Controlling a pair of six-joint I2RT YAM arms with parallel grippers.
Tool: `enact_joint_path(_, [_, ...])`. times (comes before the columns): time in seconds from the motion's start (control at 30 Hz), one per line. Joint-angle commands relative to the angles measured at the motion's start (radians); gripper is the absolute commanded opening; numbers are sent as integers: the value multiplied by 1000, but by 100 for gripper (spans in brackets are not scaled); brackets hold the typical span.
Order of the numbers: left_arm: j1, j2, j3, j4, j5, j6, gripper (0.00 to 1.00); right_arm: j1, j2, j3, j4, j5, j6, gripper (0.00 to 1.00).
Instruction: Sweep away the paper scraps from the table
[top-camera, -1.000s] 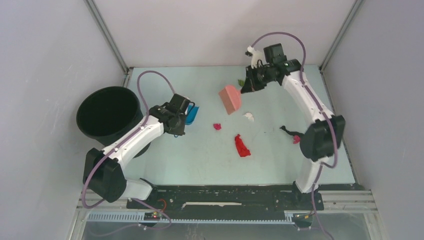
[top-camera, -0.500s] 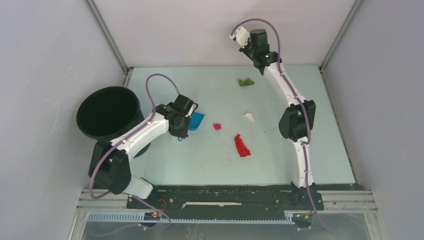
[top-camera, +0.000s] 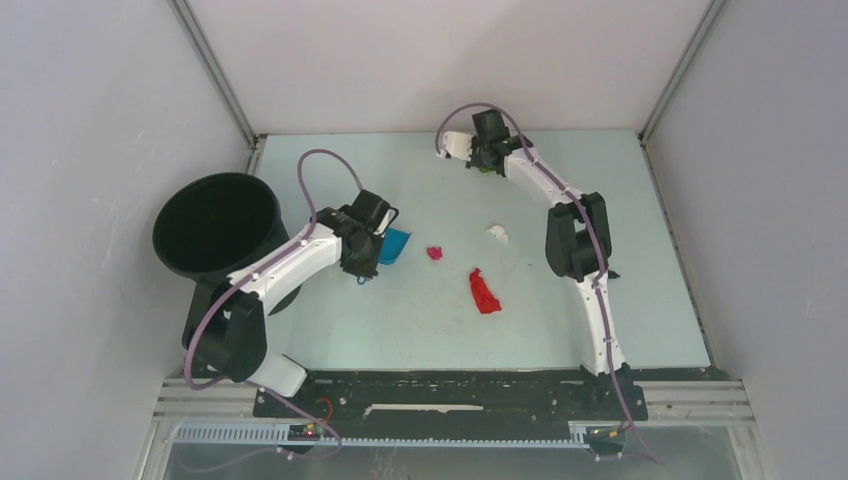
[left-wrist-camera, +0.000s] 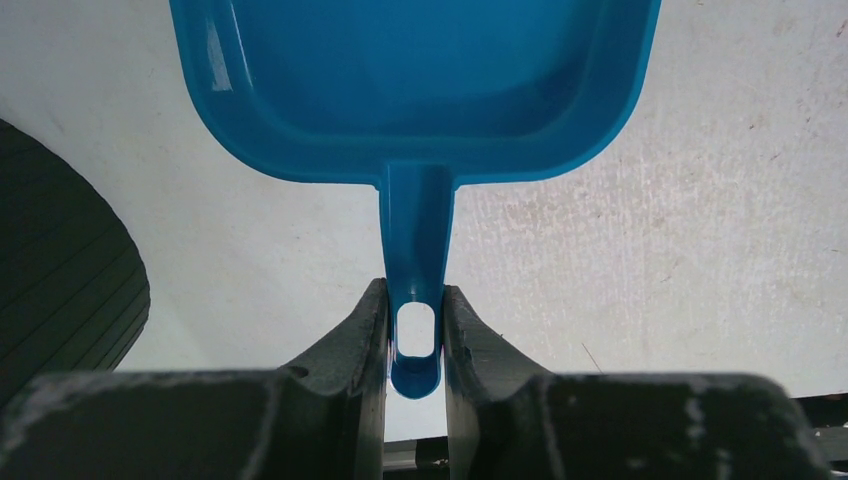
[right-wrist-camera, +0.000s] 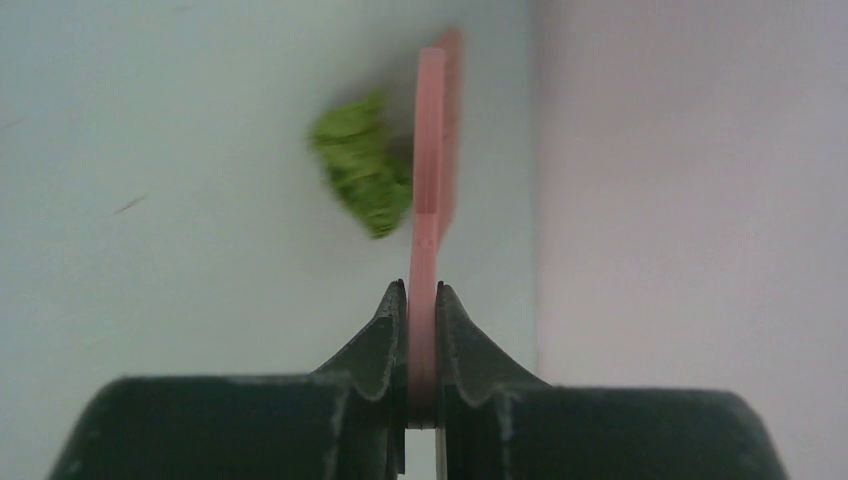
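Right gripper (right-wrist-camera: 422, 292): jaws pressed onto the thin edge of the flat pink plastic brush (right-wrist-camera: 430, 150), which is pinched upright. Over the last second this arm has been swung from mid-table to the far edge, so that the brush now stands just beside the crumpled green paper scrap (right-wrist-camera: 362, 178), on its wall side and possibly touching it. It is judged that a pull toward the middle of the table is being set up; no scrap has yet been collected. Left gripper (left-wrist-camera: 415, 300): jaws closed on the handle end of the blue plastic dustpan (left-wrist-camera: 415, 80). The dustpan has been shifted and turned only a little on the pale mint-green table (top-camera: 400, 330), its mouth toward the scraps. Remaining scraps, all loose on the table: magenta bit (top-camera: 435, 253), near the dustpan mouth; long red piece (top-camera: 484, 292) and white bit (top-camera: 497, 234), further right. Containers: the dustpan, with nothing seen in its visible tray; round black plastic bucket (top-camera: 180, 220) at the left edge of the table, its dark interior showing no scraps.
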Motion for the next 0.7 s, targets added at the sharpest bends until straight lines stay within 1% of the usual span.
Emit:
enact_joint_path(0.0, [-5,1,5,11,3,20,0,44,-192,-180,-106,-40,4,0])
enact_joint_path(0.1, [-7,-7,5,11,-9,19,0,81,-309,-354,-118,-20,51,0])
enact_joint_path(0.17, [-8,-12,5,11,-15,20,0,107,-389,-457,-141,-29,127,0])
enact_joint_path(0.27, [-14,-18,4,10,-20,20,0,147,-522,-571,-230,-110,243,0])
enact_joint_path(0.37, [-21,-21,4,8,-22,20,0,188,-629,-649,-324,-191,332,0])
enact_joint_path(0.47, [-24,-20,4,8,-22,20,0,214,-716,-697,-380,-186,411,0])
enact_joint_path(0.57, [-26,-19,5,8,-27,19,0,187,-798,-677,-390,-159,480,0])
enact_joint_path(0.67, [-26,-14,5,7,-32,19,0,117,-868,-593,-460,-253,526,0])
